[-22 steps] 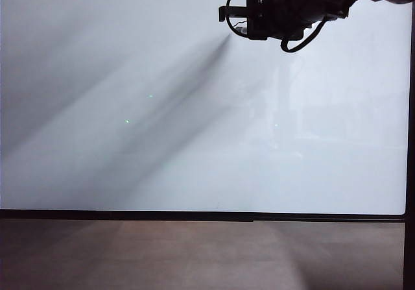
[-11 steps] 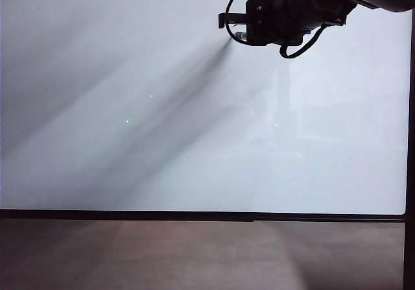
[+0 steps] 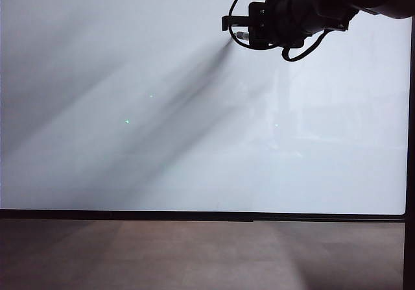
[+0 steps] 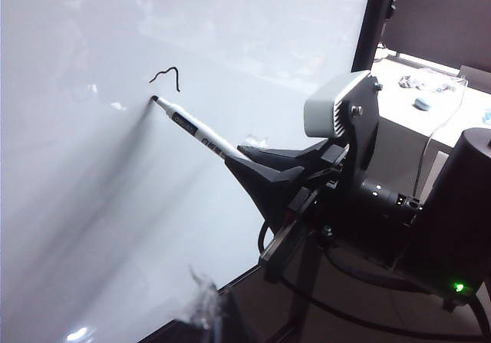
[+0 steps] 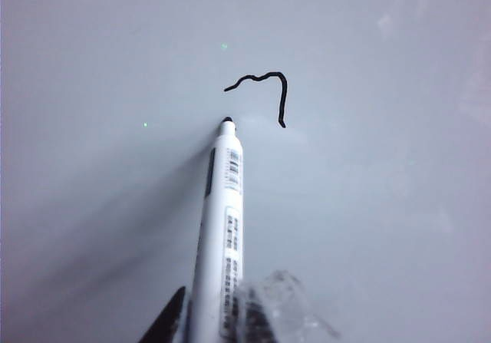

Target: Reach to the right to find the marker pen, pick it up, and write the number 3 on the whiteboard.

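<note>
The marker pen [image 5: 222,228] is a slim cylindrical stick with a smooth white barrel, printed grey label blocks and a small dark tip. In the left wrist view the pen [image 4: 196,128] slants from the right end effector [image 4: 245,155] toward the whiteboard [image 4: 115,205], and its tip meets or nearly meets the board surface; contact cannot be confirmed. In the exterior view only a short pale section of the pen [image 3: 241,36] shows at the front of the right end effector [image 3: 235,30], high on the right part of the board.

The number 3 [image 5: 261,93] is incomplete: one thin, shaky black ink stroke, running roughly level and then hooking down. The stroke [image 4: 166,75] lies just beside the pen tip, apart from it.

The whiteboard [image 3: 194,141] is a large, glossy, flat white panel with a thin black frame; soft diagonal shadows cross it. A brown matte surface [image 3: 194,254] runs below the frame.

The right end effector, black with wedge-shaped fingers [image 4: 268,182], is pinching the marker pen by the rear of the barrel. Looping black cables [image 3: 301,47] hang under it.

The left end effector shows only as blurred fingertips at the bottom of the left wrist view.
</note>
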Robot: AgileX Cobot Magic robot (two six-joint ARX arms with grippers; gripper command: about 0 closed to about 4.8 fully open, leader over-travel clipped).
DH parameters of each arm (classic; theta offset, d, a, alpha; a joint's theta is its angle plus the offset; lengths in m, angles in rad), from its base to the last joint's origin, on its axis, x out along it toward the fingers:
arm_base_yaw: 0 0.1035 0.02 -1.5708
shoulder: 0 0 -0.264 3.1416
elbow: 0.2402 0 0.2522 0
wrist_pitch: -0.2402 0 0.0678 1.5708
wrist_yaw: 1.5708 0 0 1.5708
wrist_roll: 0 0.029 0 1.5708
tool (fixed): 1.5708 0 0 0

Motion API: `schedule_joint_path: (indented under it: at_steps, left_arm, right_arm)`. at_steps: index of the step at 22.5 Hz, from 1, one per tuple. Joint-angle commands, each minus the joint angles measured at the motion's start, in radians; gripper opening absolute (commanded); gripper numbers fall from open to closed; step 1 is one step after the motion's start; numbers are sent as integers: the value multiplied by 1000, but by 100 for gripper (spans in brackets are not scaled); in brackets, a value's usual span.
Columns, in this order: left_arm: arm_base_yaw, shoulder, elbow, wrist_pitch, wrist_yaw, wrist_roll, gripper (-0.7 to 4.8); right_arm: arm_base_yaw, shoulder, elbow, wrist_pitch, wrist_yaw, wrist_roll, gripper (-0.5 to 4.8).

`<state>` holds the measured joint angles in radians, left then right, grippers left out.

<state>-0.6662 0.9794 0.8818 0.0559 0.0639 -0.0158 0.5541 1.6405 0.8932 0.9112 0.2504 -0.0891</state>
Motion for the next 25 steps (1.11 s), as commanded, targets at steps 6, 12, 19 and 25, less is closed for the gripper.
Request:
schedule_joint_path:
  at_steps: [6,12,19,25]
  left_arm:
    - [1,-3,1,13,3,5,-5]
    - [1,-3,1,13,3,5,-5]
    - [1,-3,1,13,3,5,-5]
    - [1,-3,1,13,3,5,-5]
  right_arm:
    - [-2,4,7,28,14,-1,39]
    - [-1,4,6,28,47,-1,39]
    - [2,2,6,15,95,-1,20]
    - [2,0,6,2,118,-1,20]
